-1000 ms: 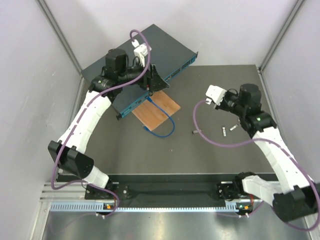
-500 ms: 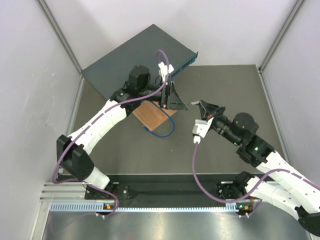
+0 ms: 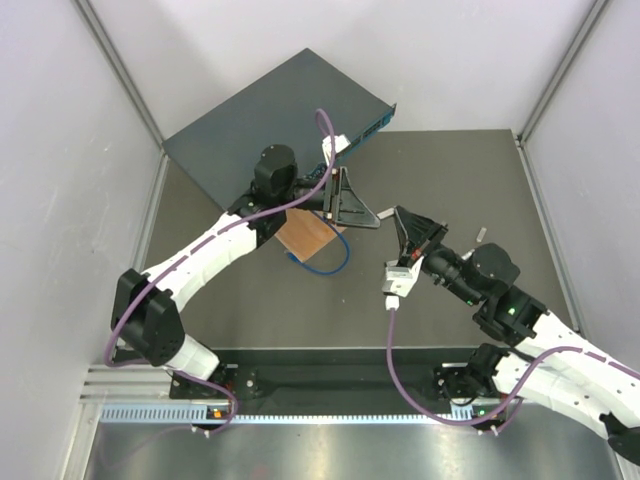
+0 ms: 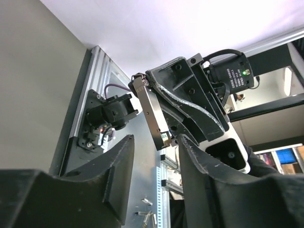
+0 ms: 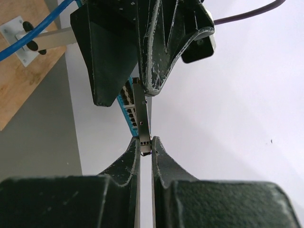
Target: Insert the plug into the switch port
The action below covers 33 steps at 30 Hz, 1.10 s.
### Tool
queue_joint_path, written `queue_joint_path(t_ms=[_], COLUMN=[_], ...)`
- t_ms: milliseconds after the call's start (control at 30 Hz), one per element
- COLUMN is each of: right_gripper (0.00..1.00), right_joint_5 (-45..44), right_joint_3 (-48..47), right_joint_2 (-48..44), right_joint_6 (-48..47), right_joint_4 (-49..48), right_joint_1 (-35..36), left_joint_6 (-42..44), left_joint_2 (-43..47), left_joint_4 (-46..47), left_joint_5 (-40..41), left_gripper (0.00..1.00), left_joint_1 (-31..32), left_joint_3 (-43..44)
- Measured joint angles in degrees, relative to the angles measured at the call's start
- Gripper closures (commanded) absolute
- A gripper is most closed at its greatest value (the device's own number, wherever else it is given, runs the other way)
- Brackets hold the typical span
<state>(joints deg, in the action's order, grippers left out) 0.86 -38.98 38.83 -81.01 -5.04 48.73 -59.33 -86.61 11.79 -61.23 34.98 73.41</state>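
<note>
Wooden board, blue cable looping off it, grey table

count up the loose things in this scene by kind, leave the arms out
switch: 1
plug: 1
wooden board: 1
blue cable: 1
small loose metal pieces: 4
total: 8

The switch is dark teal-blue. The board is orange-brown wood grain, and the looped cable bright blue. The surface is dark grey and the plug silvery. The left pincer and right pincer are black.
</note>
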Motion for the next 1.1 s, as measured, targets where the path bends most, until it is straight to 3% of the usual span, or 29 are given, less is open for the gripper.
queue_joint_path(t_ms=[200, 400, 467, 533, 600, 700, 933, 1100], right_gripper=[1.00, 1.00, 0.86, 0.40, 0.12, 0.04, 0.00, 0.00], right_joint_5=[0.0, 0.3, 0.3, 0.6, 1.1, 1.2, 4.5, 10.9], right_joint_3=[1.8, 2.3, 2.5, 3.0, 3.0, 2.4, -10.7, -11.5], right_joint_2=[-0.1, -0.3, -0.3, -0.7, -1.0, -1.1, 2.3, 0.6], right_joint_6=[-1.4, -2.8, -3.5, -3.9, -3.9, -2.3, 9.2, 15.3], right_joint_4=[-0.7, -2.1, -2.4, -2.8, -2.1, 1.7, 25.4, 34.3], right_joint_1=[0.3, 0.4, 0.4, 0.4, 0.6, 0.8, -0.6, -2.3], left_joint_6=[-3.6, -6.5, -7.4, -7.6, -6.8, -2.9, 20.4, 31.1], left_joint_2=[0.0, 0.0, 0.0, 0.0, 0.0, 0.2, 1.6, 3.5], left_joint_4=[3.3, 6.2, 6.2, 6.3, 6.3, 4.3, -21.0, -32.3], left_joint_5=[-0.5, -0.5, -0.5, -0.6, -0.9, -1.4, -1.0, -0.9], left_gripper=[0.66, 0.93, 1.00, 1.00, 1.00, 1.00, 1.00, 1.00], left_joint_1=[0.3, 0.4, 0.4, 0.4, 0.4, 0.2, -0.3, -0.3], left_joint_3=[-2.2, -3.4, -3.6, -3.8, -4.2, -4.1, 1.9, 2.6])
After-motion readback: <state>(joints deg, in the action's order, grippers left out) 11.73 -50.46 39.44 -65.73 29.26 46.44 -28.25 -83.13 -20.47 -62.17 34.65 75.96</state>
